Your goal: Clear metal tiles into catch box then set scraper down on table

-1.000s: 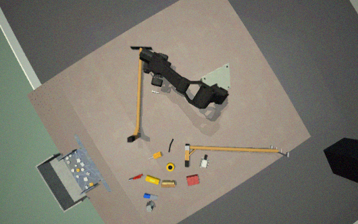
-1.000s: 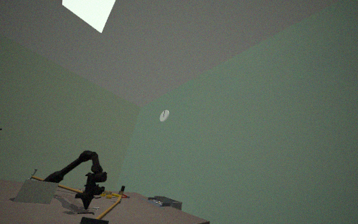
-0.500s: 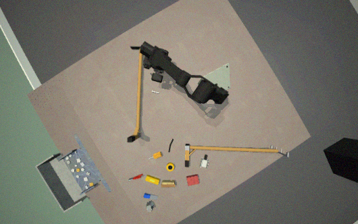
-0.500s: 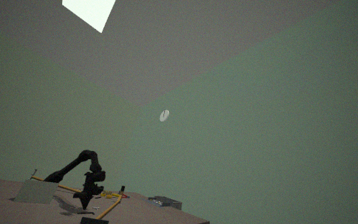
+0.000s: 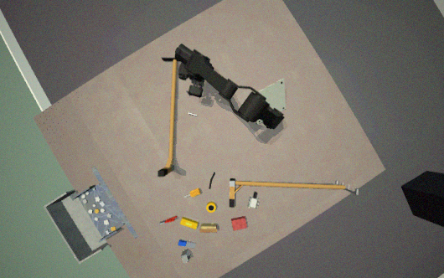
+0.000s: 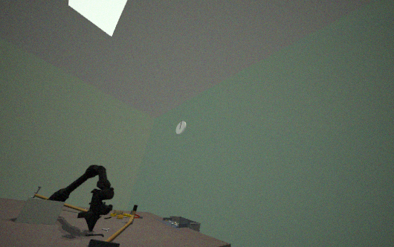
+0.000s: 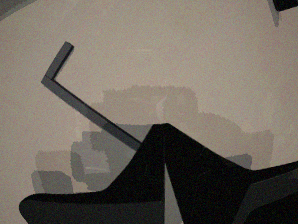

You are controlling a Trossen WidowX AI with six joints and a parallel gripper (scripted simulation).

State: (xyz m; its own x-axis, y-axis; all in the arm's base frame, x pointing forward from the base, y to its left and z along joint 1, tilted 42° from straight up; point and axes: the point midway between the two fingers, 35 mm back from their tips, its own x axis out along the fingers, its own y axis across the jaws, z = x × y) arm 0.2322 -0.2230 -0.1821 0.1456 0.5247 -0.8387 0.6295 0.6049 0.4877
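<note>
A long orange-handled tool (image 5: 172,113) (image 6: 120,228) lies left of the arm, with a dark crossbar at one end and a black block at the other. A second orange-handled tool (image 5: 289,184) (image 6: 76,207) has a black-and-orange head and small metal prongs. I cannot tell which is the scraper. Several white and orange tiles (image 5: 102,210) lie on the blue-grey bench plate (image 5: 112,205), beside the catch box (image 5: 63,234) (image 6: 189,223). My gripper (image 6: 91,231) (image 7: 160,131) is shut and empty, low near a dark L-shaped key. In the top view the arm hides its fingertips.
The dark key (image 6: 94,234) (image 7: 92,112) lies just past the fingertips. A pale bolt (image 5: 193,114) (image 6: 105,229) lies nearby. A yellow block (image 5: 189,223), red block (image 5: 239,223), tape roll (image 5: 211,207) and small tools lie between the tools and the table edge. A pale panel (image 5: 276,94) (image 6: 41,212) stands by the arm's base.
</note>
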